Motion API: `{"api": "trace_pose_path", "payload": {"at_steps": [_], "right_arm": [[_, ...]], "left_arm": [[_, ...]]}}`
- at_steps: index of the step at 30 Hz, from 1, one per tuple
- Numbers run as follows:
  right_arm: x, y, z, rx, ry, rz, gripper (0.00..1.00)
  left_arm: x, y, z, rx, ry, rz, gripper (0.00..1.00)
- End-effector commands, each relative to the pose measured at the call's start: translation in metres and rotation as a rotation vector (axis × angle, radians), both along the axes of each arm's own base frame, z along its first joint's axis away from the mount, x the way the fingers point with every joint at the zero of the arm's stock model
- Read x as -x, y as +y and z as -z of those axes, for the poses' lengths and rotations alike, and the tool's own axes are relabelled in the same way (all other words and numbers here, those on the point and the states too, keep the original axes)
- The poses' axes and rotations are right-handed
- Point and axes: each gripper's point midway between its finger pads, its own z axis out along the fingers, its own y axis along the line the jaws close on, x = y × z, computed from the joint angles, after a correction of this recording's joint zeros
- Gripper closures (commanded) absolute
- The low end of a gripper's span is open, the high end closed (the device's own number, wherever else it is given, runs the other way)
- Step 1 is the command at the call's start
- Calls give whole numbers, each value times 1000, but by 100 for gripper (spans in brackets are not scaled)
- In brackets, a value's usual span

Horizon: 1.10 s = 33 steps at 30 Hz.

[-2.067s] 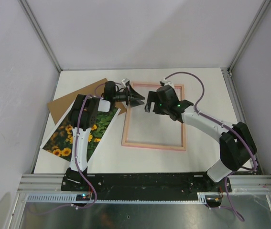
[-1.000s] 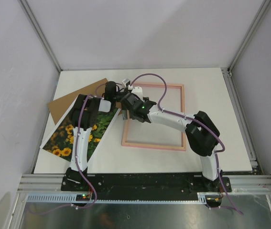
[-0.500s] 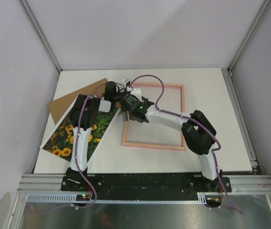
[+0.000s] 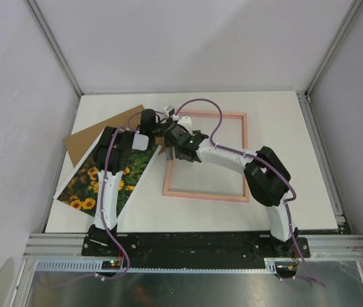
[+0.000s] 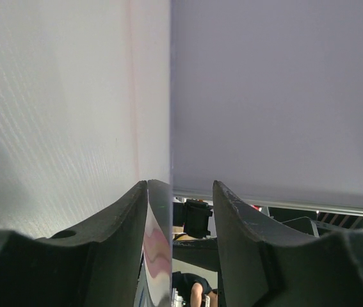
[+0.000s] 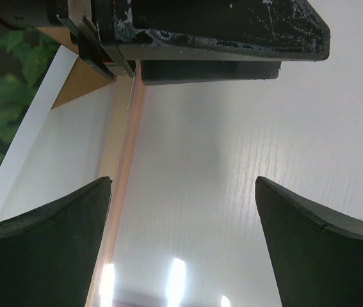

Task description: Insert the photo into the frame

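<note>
Right hand (image 6: 182, 185) gapes wide, reaching leftward across the frame (image 4: 246, 131).

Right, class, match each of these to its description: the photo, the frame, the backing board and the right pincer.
Things:
1 the photo
2 the frame
3 backing board
4 right pincer

Descriptions:
A pale pink, thin rails
B wide open
C plain brown, partly under the photo
D sunflowers, lying outside the frame

Pairs: 1-D, 2-A, 3-C, 4-B
</note>
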Motion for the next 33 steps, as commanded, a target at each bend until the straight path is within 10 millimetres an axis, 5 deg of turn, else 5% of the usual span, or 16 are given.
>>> {"api": "trace_pose_path", "payload": {"at_steps": [1,33], "right_arm": [[-8,1,-10,-17,-25,14,1],[-10,0,-2,-27,-5,16,1]], "left_arm": [[-3,-1,-18,19,-83,16,50],[-11,23,-8,-21,-96,-48,29]]}}
